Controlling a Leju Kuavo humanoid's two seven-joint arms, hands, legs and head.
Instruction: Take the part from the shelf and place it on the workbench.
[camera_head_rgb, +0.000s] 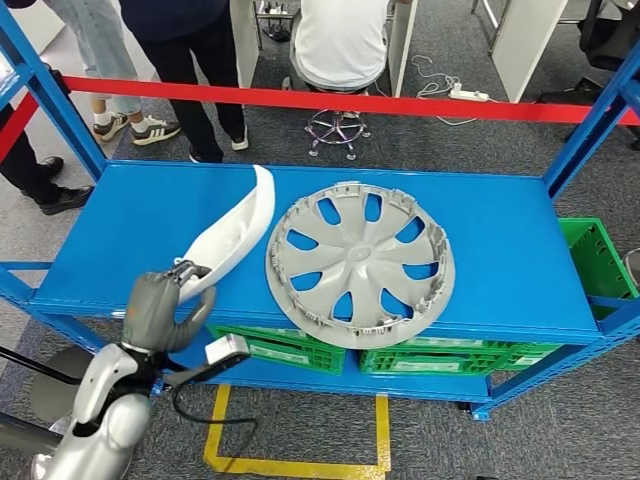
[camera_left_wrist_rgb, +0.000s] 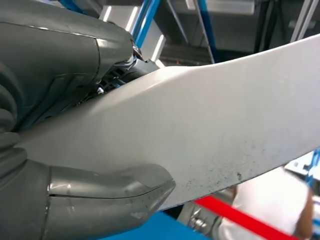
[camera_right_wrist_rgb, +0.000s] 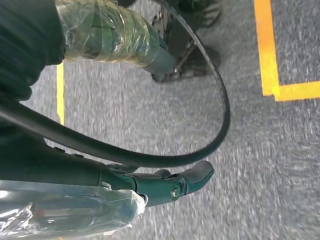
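Left hand (camera_head_rgb: 155, 310) gripping white trim part (camera_head_rgb: 238, 228) at its lower end, over shelf (camera_head_rgb: 498, 250). Looks light, stiff, slick; long overhang. Right hand (camera_right_wrist_rgb: 177, 185) empty.

Even, bright indoor light falls from overhead across the blue shelf (camera_head_rgb: 151, 230), with soft sheen on it and only faint shadows under the grey wheel cover (camera_head_rgb: 361, 262). The head view is sharp, slightly bowed at its edges. The left wrist view shows ceiling lamps as bright streaks and the white part (camera_left_wrist_rgb: 211, 130) close, perhaps slightly soft. The right wrist view is motion-blurred over the carpet (camera_right_wrist_rgb: 264, 165).
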